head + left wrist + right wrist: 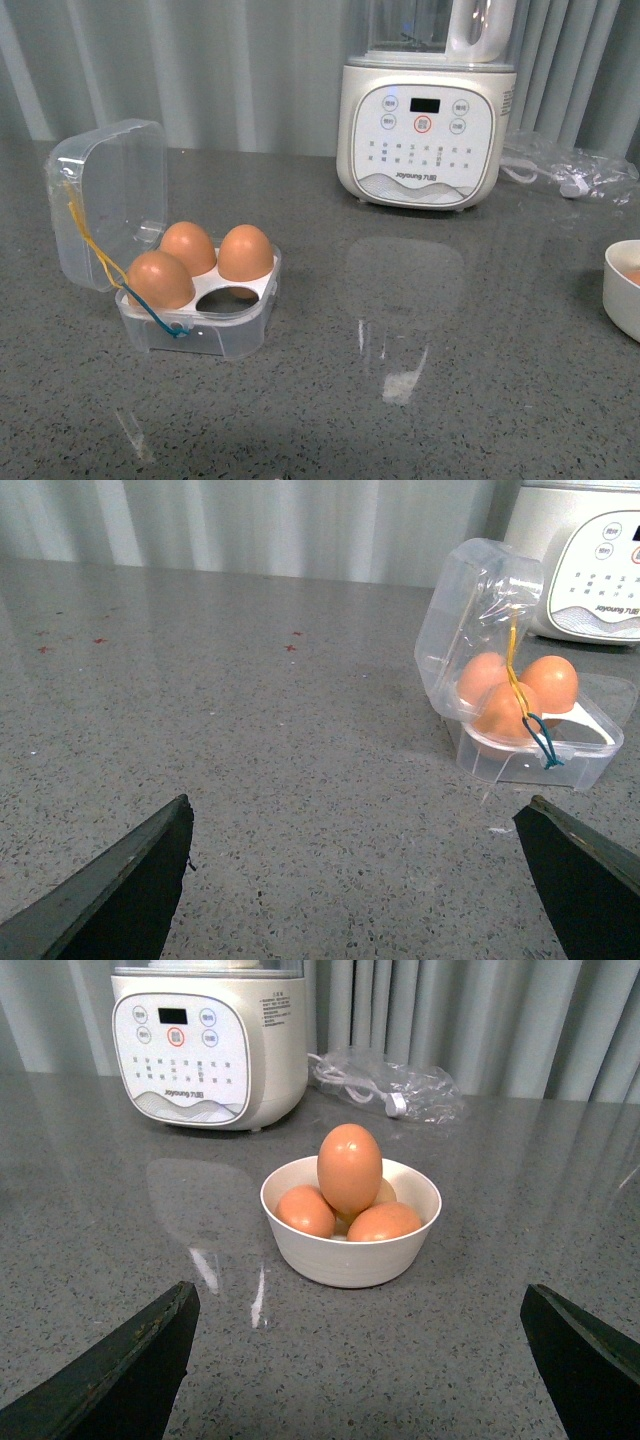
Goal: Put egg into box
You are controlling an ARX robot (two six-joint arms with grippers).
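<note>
the egg [350,1167] stands on end on top of the others in the white bowl [300,1245], out at three o'clock on the counter [420,400]. the box [240,335] sits over at nine o'clock with its lid thrown back. three holes are filled and the empty hole [222,297] is at five o'clock of the tray.

the right gripper [355,1288] faces the bowl and the left gripper [357,800] faces the box. both have their jaws spread wide and hold nothing.

my worry is that perched egg. a finger nudging it off-centre could topple it over the rim, and too hard a pinch could crack it. at the box, the elastic loop [155,312] trails nearby and the neighbouring eggs crowd the hole, so a wide release could knock them.
</note>
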